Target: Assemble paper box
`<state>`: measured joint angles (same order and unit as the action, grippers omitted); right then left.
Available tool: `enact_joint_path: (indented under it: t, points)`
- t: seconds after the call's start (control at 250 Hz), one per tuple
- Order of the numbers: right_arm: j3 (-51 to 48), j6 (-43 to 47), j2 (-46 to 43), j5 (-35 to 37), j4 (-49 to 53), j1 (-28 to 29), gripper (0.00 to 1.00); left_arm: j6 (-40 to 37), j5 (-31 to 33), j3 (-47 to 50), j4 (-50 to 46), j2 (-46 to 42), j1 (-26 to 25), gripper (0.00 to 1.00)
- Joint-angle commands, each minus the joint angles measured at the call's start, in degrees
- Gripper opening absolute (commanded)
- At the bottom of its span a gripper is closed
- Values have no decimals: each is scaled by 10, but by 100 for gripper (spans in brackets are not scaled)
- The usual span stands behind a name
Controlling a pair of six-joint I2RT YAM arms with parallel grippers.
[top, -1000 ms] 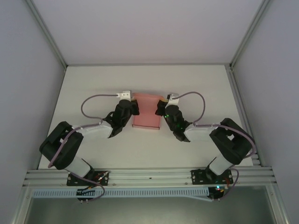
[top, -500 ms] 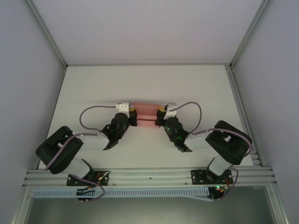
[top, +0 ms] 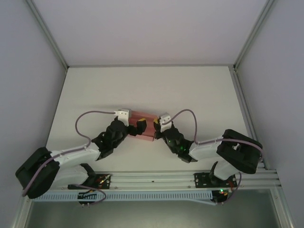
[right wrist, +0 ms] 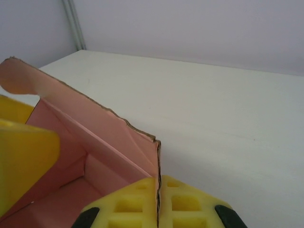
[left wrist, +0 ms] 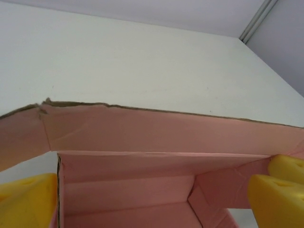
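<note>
I had the small plain pink card box [top: 142,124] held above the white tabletop [top: 142,85], its inside open and one long ragged-edged flap [left wrist: 166,130] raised along one side. At the box's left end my left claw [left wrist: 152,199] was spread wide, with a yellow finger [left wrist: 23,202] on either side of the end wall. Whether they touched it I could not tell. At the box's right end the right claw [right wrist: 158,202] was pinched tight on the end wall's edge. From above, both black wrists hid the box's ends, and purple cables [top: 90,116] looped outward from it.
</note>
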<state>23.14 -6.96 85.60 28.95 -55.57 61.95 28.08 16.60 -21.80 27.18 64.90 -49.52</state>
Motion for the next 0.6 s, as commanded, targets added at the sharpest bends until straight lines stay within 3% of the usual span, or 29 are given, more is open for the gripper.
enact_joint_path:
  t: [0.0,0.431,0.595]
  points:
    - [-14,57,-4,-29,53,25,0,39,15,-24,-132,-41,-12,100]
    - [-32,98,-19,15,155,80,0,123,48,-56,-406,-222,-12,100]
    - [-32,118,-33,-1,205,85,2,156,98,-102,-457,-231,-4,100]
